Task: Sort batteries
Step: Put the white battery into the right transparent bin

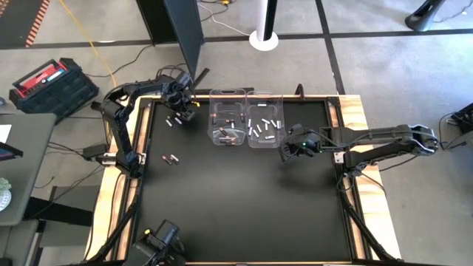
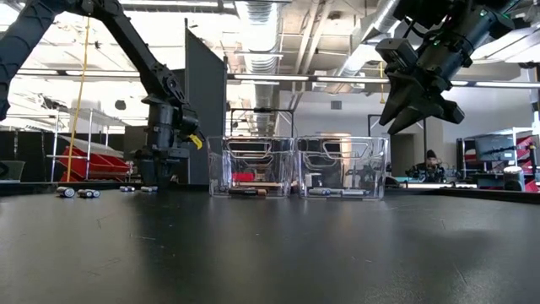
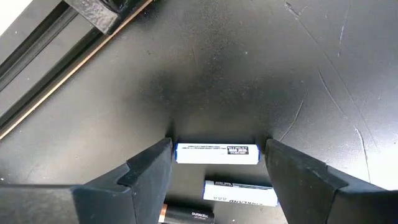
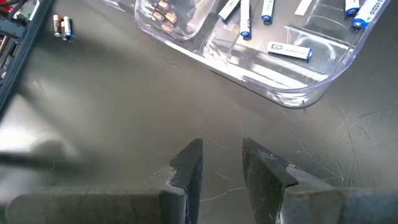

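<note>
A black table (image 1: 244, 199) is shown with two clear plastic bins side by side at its far edge: the left bin (image 1: 228, 118) holds dark copper-toned batteries (image 1: 229, 135), the right bin (image 1: 264, 120) holds white batteries (image 1: 262, 127). The left gripper (image 3: 217, 163) is lowered onto the mat near the far left corner, jaws spread wide around a white AAA battery (image 3: 217, 153) lying crosswise between the fingertips, not yet clamped. A second white cell (image 3: 240, 191) and a dark Duracell (image 3: 186, 216) lie just beside it. The right gripper (image 4: 222, 158) is held above the table near the right bin, jaws partly apart, nothing gripped. Two more loose cells (image 1: 171, 159) sit near the left edge. Risk judged: on closing, the neighbouring cells could be nudged or caught, or the round target rolled out and dropped.
</note>
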Controlling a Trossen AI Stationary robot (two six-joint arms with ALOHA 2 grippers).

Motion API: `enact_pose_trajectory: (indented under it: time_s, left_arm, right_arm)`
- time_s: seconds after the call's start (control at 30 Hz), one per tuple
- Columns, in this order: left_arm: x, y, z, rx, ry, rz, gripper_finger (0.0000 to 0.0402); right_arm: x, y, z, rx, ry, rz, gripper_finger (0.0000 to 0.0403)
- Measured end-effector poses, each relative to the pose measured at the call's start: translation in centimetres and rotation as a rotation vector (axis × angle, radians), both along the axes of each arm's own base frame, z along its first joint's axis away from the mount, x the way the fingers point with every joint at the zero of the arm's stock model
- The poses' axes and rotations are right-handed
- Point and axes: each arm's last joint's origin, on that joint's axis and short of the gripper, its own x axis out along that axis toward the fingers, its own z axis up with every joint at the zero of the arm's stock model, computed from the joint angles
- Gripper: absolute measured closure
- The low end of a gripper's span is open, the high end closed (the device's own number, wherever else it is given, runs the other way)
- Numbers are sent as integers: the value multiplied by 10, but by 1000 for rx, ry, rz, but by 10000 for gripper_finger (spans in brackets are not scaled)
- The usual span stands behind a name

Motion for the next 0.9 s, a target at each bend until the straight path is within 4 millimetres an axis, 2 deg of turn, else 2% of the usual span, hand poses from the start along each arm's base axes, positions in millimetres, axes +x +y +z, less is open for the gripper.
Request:
enact_pose_trajectory:
  time_s: [0.9]
  left_arm:
    - [-1, -2, 0, -19, 4, -1, 155]
  right_arm:
    - [0, 0, 0, 1, 0, -1, 276]
